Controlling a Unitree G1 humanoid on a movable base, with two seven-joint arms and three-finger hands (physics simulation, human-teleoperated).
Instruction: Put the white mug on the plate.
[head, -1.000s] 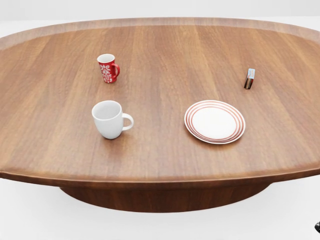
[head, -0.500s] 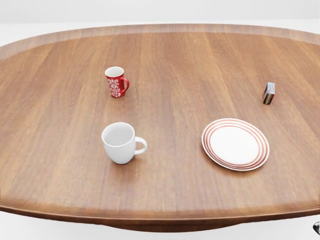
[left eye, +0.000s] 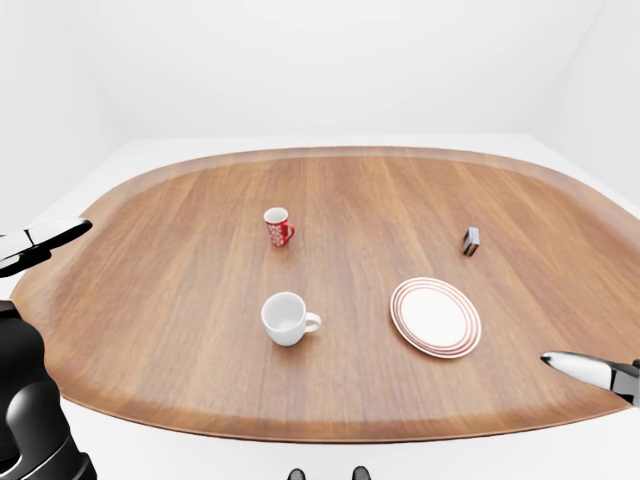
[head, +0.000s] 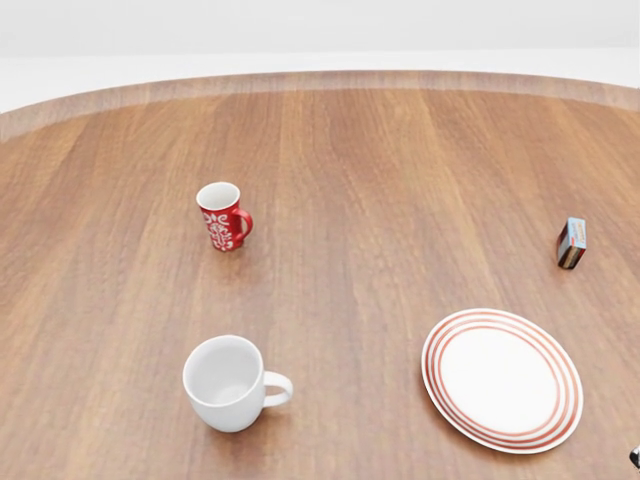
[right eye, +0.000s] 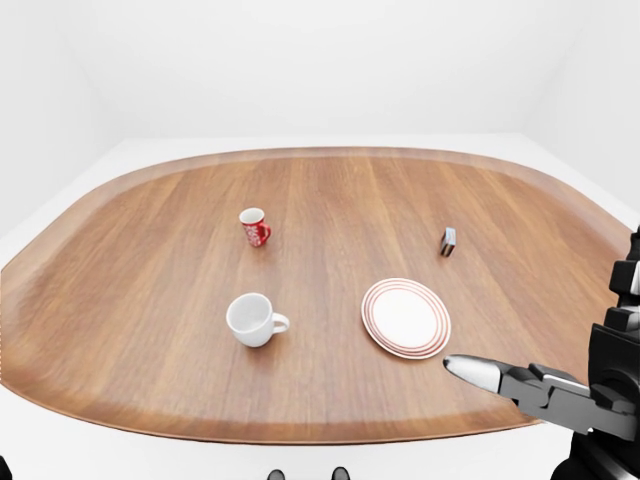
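One white mug (head: 228, 382), likely rigid, smooth and breakable, suits a grip around its body or handle; both hands are empty.

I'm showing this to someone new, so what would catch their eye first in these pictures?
Probably the big oval wooden table filling the eye views, with a white mug at the head view's lower left and a red-ringed plate at its lower right. Above the white mug stands a red patterned mug, and a small box sits near the right edge.
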